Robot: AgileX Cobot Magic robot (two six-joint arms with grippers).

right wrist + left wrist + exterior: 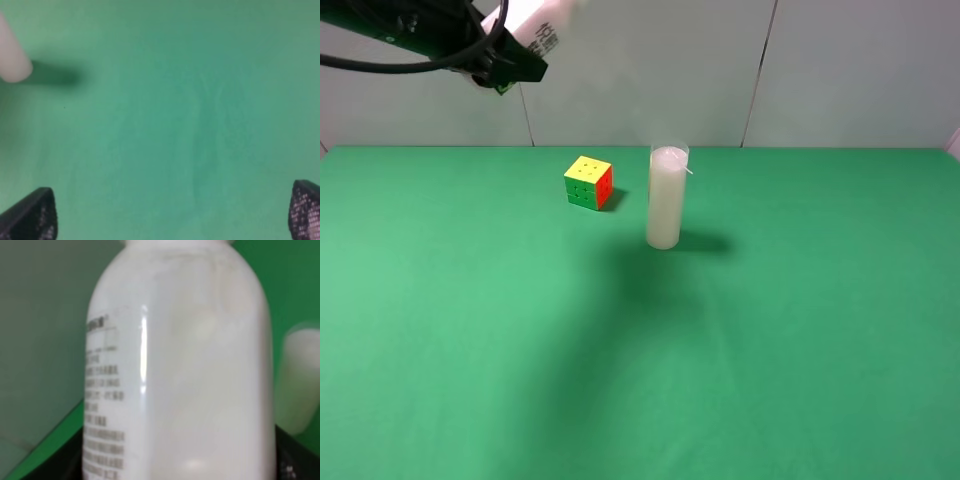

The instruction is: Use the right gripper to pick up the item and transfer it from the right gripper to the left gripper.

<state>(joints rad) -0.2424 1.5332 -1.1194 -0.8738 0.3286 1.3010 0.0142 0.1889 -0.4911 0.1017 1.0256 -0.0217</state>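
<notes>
The small white bottle (pixel 542 28) with its printed label is held high in the air at the top left of the exterior high view, gripped by my left gripper (pixel 510 62). It fills the left wrist view (pixel 190 370), with the black fingers (pixel 295 460) on both sides of it at the picture's lower corners. My right gripper (pixel 172 215) is open and empty over bare green cloth; only its two black fingertips (pixel 32 217) show. The right arm is out of the exterior high view.
A tall white candle (pixel 666 197) in clear glass stands upright near the table's middle back; it also shows in the right wrist view (pixel 12 55). A coloured puzzle cube (pixel 588 182) lies to its left. Green cloth (pixel 770 350) covers the table.
</notes>
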